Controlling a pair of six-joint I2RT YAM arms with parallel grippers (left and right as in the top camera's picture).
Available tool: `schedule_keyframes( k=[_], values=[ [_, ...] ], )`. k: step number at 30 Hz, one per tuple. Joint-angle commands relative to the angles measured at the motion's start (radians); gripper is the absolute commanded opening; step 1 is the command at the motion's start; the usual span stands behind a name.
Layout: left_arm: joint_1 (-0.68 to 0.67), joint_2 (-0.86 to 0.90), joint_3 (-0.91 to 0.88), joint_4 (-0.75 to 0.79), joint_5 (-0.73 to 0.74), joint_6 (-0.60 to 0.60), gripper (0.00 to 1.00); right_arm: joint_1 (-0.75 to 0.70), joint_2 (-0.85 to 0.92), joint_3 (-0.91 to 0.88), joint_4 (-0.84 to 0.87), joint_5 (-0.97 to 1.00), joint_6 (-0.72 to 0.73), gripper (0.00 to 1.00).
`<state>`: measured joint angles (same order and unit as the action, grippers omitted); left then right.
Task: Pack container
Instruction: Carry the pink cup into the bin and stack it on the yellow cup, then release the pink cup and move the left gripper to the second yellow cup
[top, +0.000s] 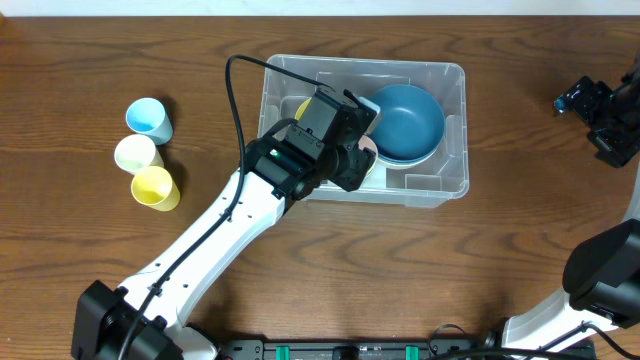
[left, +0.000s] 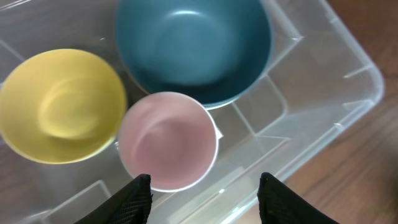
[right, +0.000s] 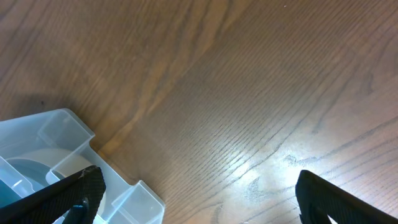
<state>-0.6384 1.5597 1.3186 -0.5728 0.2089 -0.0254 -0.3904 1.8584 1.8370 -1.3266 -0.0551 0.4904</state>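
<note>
clear container (top: 455, 75) parked midway along the table (top: 80, 60), toward its far edge, holding a blue bowl (left: 193, 46), yellow bowl (left: 59, 106) and pink cup (left: 166, 140). left gripper (left: 206, 186) parted over the cup's near rim, pinching nothing; right gripper (right: 199, 186) spread wide and empty toward the right edge. likely trouble on pulling out: catching the cup's rim with a finger, tipping it against the bowls or dragging the container.
</note>
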Motion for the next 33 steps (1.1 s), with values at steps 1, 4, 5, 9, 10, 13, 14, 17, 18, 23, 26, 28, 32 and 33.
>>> schedule_keyframes(
  k=[1,4,5,9,10,13,14,17,18,23,26,28,32,33],
  values=[
    [0.051,-0.039,0.021,-0.018,-0.077,-0.023,0.56,-0.002,-0.007,-0.002,-0.001,0.002,0.01,0.99],
    [0.14,-0.093,0.055,-0.072,-0.117,-0.068,0.56,-0.002,-0.007,-0.002,-0.001,0.002,0.01,0.99],
    [0.181,-0.116,0.067,-0.087,-0.121,-0.074,0.56,-0.002,-0.007,-0.002,-0.001,0.002,0.01,0.99],
    [0.353,-0.191,0.077,-0.126,-0.187,-0.112,0.56,-0.002,-0.007,-0.002,-0.001,0.002,0.01,0.99],
    [0.395,-0.201,0.077,-0.143,-0.211,-0.115,0.56,-0.002,-0.007,-0.002,-0.001,0.002,0.01,0.99],
    [0.538,-0.199,0.077,-0.231,-0.283,-0.123,0.56,-0.002,-0.007,-0.002,-0.001,0.002,0.01,0.99],
    [0.574,-0.19,0.077,-0.258,-0.288,-0.123,0.56,-0.002,-0.007,-0.002,-0.001,0.002,0.01,0.99],
    [0.67,-0.137,0.077,-0.332,-0.288,-0.15,0.56,-0.002,-0.007,-0.002,-0.001,0.002,0.01,0.99],
    [0.693,-0.115,0.077,-0.353,-0.288,-0.164,0.56,-0.002,-0.007,-0.002,-0.001,0.002,0.01,0.99],
    [0.736,-0.005,0.077,-0.453,-0.24,-0.185,0.55,-0.002,-0.007,-0.002,-0.001,0.002,0.01,0.99],
    [0.735,0.046,0.076,-0.516,-0.24,-0.232,0.55,-0.002,-0.007,-0.002,-0.001,0.002,0.01,0.99],
    [0.735,0.079,0.075,-0.547,-0.24,-0.24,0.55,-0.002,-0.007,-0.002,-0.001,0.002,0.01,0.99],
    [0.735,0.138,0.066,-0.57,-0.247,-0.261,0.54,-0.002,-0.007,-0.002,-0.001,0.002,0.01,0.99],
    [0.735,0.153,0.063,-0.57,-0.247,-0.269,0.54,-0.002,-0.007,-0.002,-0.001,0.002,0.01,0.99]
  ],
)
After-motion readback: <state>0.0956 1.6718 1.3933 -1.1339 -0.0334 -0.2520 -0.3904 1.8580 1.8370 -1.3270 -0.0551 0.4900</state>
